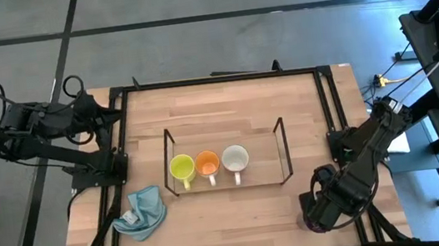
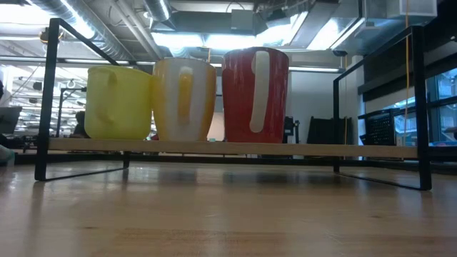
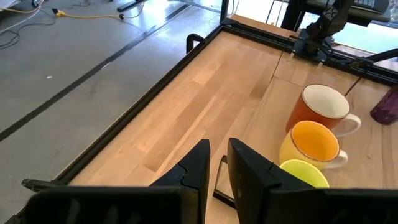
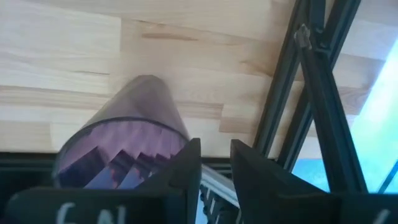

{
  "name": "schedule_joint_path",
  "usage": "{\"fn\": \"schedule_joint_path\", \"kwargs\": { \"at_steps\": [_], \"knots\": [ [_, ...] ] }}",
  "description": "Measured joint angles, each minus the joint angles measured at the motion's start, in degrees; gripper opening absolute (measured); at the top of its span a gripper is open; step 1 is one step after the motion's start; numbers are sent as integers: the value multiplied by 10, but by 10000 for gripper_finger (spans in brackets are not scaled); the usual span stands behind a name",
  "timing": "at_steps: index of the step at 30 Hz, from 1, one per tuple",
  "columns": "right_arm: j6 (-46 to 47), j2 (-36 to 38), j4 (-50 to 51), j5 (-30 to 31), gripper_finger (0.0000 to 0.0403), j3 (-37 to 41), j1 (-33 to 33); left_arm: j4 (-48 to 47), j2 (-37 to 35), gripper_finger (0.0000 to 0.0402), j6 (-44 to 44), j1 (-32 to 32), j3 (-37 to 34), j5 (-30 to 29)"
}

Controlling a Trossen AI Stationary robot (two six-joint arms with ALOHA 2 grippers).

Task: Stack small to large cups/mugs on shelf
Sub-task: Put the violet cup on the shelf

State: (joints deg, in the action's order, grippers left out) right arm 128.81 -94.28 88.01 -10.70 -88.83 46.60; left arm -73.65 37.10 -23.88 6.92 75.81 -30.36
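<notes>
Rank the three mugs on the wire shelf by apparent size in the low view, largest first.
1. Red-sided mug with the white handle, tallest.
2. Yellow-green mug and orange mug with the pale handle: look alike in height, so unranked; nearness to the camera may differ.

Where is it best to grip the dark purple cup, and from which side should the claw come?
Probably at the rim wall of the dark purple cup, coming from above. It stands upright with its mouth open near the table's front right corner, right under the right claw, and no handle shows.

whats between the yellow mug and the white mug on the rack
The orange mug stands between the yellow-green mug and the white mug on the wire shelf, seen in the high view.
</notes>
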Motion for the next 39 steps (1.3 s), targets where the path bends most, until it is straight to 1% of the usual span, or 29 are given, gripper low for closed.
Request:
{"fn": "schedule_joint_path", "kwargs": {
  "at_steps": [3, 10, 26, 29, 32, 36, 39],
  "knots": [
    [0, 0, -6, 0, 89, 11, 0, 0, 0, 51, 0, 0, 0, 0],
    [1, 4, -56, -1, 89, 47, 0, 0, 0, 51, -11, 0, 0, 0],
    [0, -1, -51, 2, 89, 54, 0, 0, 0, 51, -14, 0, 0, -1],
    [1, -1, -57, 20, 89, 54, -2, 9, 0, 51, -26, 0, 0, -1],
    [2, -1, -53, 23, 89, 59, -3, 19, 0, 51, -20, 0, 0, 15],
    [-2, -1, -46, 27, 89, 59, -3, 30, 2, 51, -12, 0, 0, -6],
    [0, 5, -18, 43, 89, 59, -2, 50, 8, 51, -10, 0, -9, -41]
  ]
}}
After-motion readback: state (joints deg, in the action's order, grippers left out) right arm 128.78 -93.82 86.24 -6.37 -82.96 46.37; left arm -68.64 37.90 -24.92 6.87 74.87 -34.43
